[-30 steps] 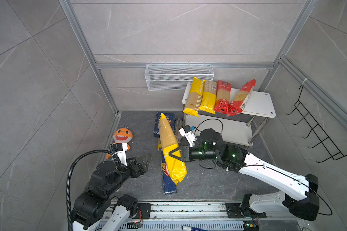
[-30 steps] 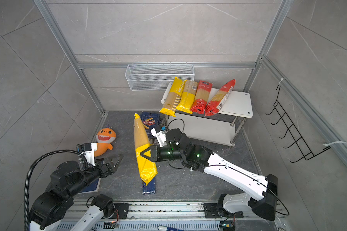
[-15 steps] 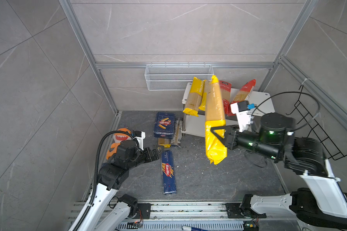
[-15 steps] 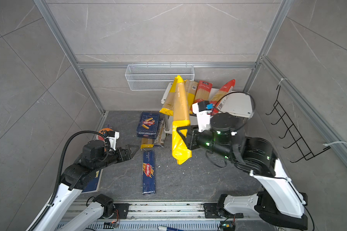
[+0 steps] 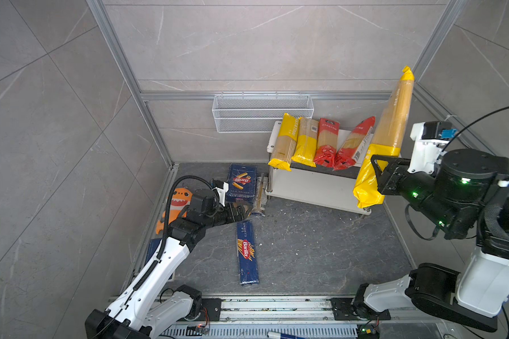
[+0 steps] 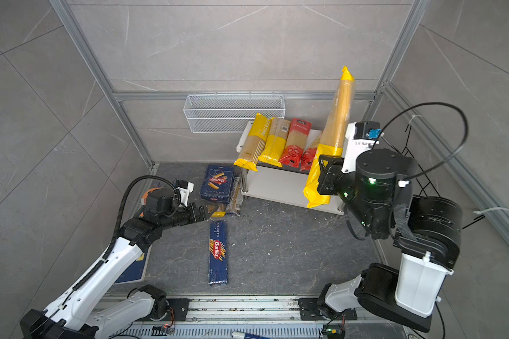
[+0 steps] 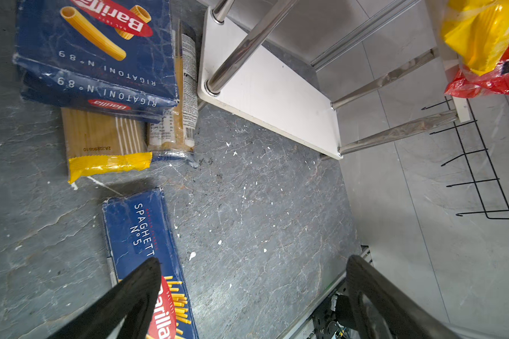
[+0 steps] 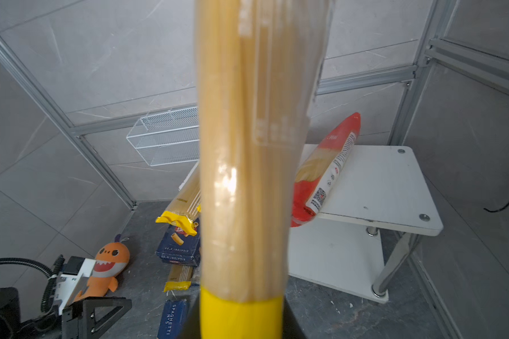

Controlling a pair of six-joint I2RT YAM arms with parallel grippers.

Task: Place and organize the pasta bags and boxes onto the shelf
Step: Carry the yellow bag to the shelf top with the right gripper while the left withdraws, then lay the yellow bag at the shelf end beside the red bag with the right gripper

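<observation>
Right gripper (image 5: 376, 174) clamps crinkly yellow-ended spaghetti bag (image 5: 394, 117).

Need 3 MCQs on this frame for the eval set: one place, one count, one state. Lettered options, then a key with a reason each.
1. Where does the Barilla rigatoni box lie relative to the shelf?
A. On its top board
B. On the floor beside it, resting on a yellow-ended bag
C. On its lower board

2. How many spaghetti bags lie on the shelf's top board?
A. Two
B. Three
C. Four

3. The right gripper is:
A. Shut on a long yellow-ended spaghetti bag
B. Open and empty
C. Shut on the Barilla spaghetti box

Key
1 B: both top views show the box on the floor by the shelf, and the left wrist view shows the bag's yellow end sticking out from under it.
2 C: two yellow-ended and two red bags lie side by side.
3 A: the jaws clamp the bag's lower yellow part, holding it up in the air.
</observation>
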